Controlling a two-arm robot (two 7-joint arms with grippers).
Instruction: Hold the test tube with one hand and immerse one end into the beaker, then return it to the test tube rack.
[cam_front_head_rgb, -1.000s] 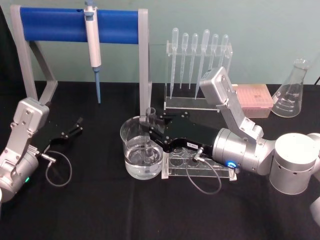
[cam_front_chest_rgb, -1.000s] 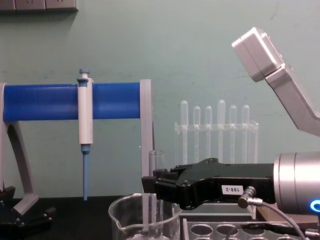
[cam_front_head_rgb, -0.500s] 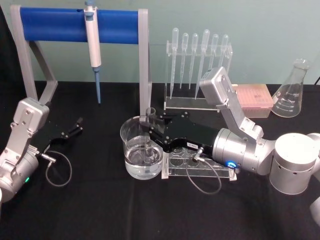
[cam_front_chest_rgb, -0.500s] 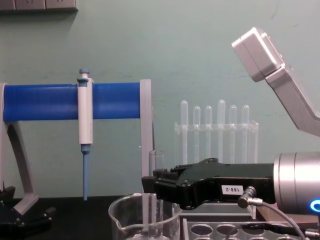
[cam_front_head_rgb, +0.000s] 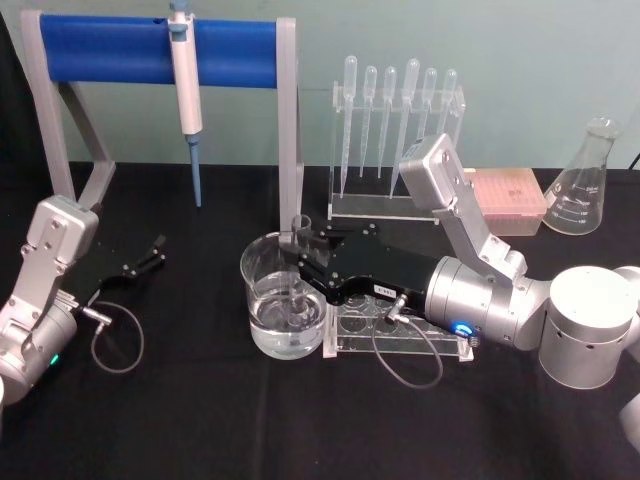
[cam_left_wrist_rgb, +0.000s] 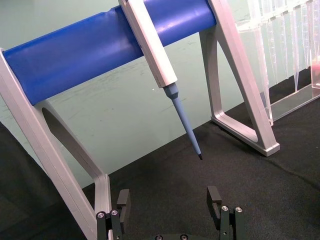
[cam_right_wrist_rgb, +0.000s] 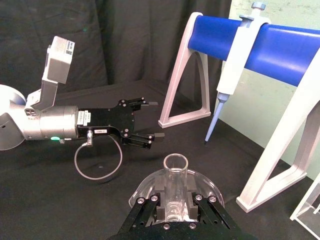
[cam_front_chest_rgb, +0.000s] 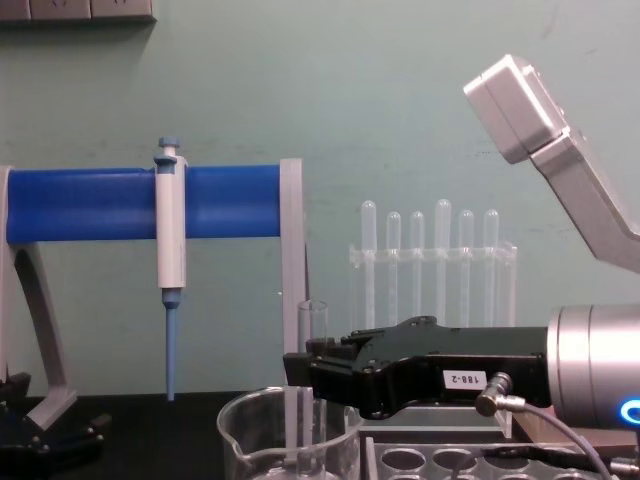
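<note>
The test tube (cam_front_head_rgb: 300, 229) stands upright with its lower end down inside the beaker (cam_front_head_rgb: 256, 290), which holds clear liquid at the table's middle. My right gripper (cam_front_head_rgb: 303, 258) is shut on the test tube just below its open rim, reaching in from the right. From the chest view the tube (cam_front_chest_rgb: 313, 322) rises above the right gripper (cam_front_chest_rgb: 300, 375) and dips into the beaker (cam_front_chest_rgb: 240, 440). The right wrist view has the tube (cam_right_wrist_rgb: 175, 182) clamped between the pads over the beaker's rim (cam_right_wrist_rgb: 146, 186). My left gripper (cam_front_head_rgb: 155, 250) rests open at the left, nothing in it (cam_left_wrist_rgb: 168, 196).
A blue-barred stand (cam_front_head_rgb: 110, 50) with a hanging pipette (cam_front_head_rgb: 186, 90) stands at the back left. Behind the beaker is a rack of plastic pipettes (cam_front_head_rgb: 395, 130). A clear rack with round holes (cam_front_head_rgb: 400, 340) lies under my right arm. A flask (cam_front_head_rgb: 585, 185) and a pink box (cam_front_head_rgb: 510, 195) sit at the back right.
</note>
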